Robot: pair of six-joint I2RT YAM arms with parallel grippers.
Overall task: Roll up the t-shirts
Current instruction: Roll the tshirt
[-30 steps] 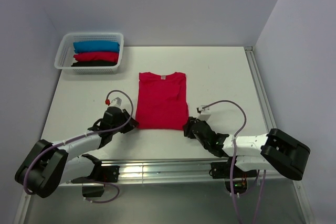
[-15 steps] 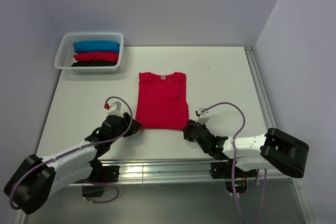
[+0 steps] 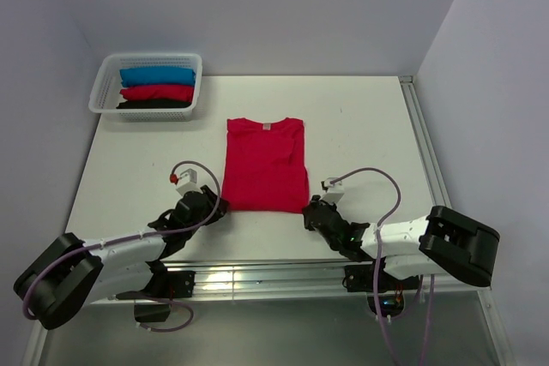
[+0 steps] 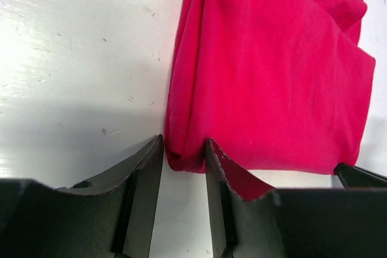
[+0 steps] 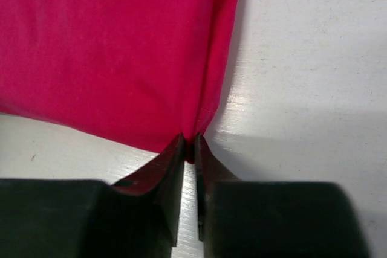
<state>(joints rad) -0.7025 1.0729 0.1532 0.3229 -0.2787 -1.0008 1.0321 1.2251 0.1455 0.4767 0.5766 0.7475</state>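
Note:
A crimson t-shirt [image 3: 265, 165] lies flat on the white table, folded into a broad rectangle with its collar at the far end. My left gripper [image 3: 212, 208] sits at the near left corner. In the left wrist view its jaws [image 4: 183, 149] stand apart, with the thick folded corner of the shirt [image 4: 272, 77] filling the gap between them. My right gripper [image 3: 309, 210] is at the near right corner. The right wrist view shows that gripper [image 5: 189, 143] pinched shut on the tip of the shirt [image 5: 109, 46].
A white basket [image 3: 99, 92] at the far left corner holds rolled blue [image 3: 157, 75], red [image 3: 157, 92] and black [image 3: 153, 104] shirts. A metal rail [image 3: 257, 276] runs along the table's near edge, and walls close in on the left, back and right.
The right jaws have closed onto the shirt's near right corner. The left gripper opened at the near left corner. The shirt itself has not moved.

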